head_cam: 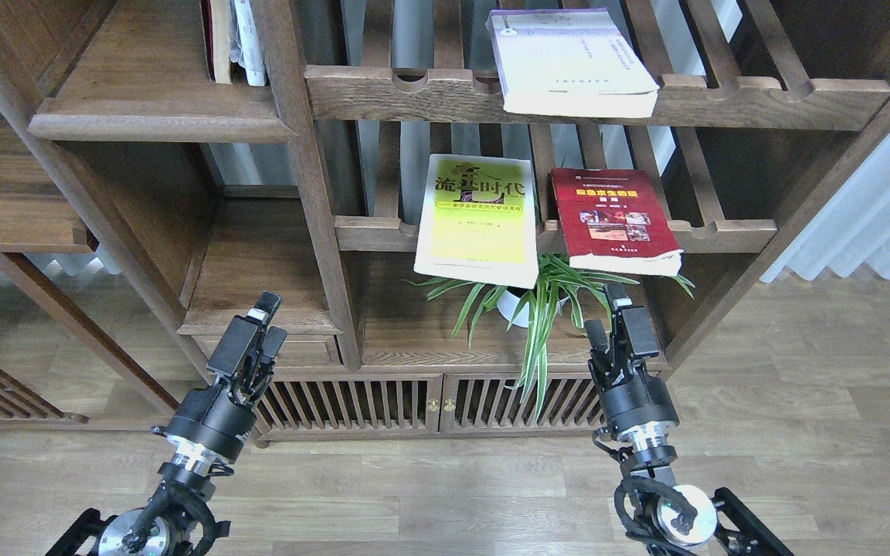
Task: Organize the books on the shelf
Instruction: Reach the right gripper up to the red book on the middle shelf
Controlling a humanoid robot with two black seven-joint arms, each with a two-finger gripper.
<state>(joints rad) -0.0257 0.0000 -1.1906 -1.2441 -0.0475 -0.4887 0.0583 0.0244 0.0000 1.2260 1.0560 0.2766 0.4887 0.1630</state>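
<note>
Yellow-green book: the yellow-green paperback with dark Chinese characters (478,220) lies flat on the middle slatted wooden rack (723,230), its near edge jutting past the notched front rail.
Red book: the dark red paperback with a yellow title and small photos (613,220) lies just beside it to the right on the same rack, also overhanging the rail.
White book: the white-lavender paperback (568,62) lies flat on the upper slatted wooden rack (762,96), its near edge past the front rail.
Shelf: the solid dark-brown wooden board with a thick rounded front edge (144,96) sits at upper left, well apart from the three books; a few upright books (232,38) stand at its right end against the post.
Plant: a green spider plant in a white pot (541,297) stands on the board below the middle rack, under the yellow-green and red books.
Left gripper: the left gripper (266,318) hangs low before the cabinet, holding nothing, its fingers wide open.
Right gripper: the right gripper (607,313) hangs beside the plant's leaves below the red book, fingers apart and empty.
</note>
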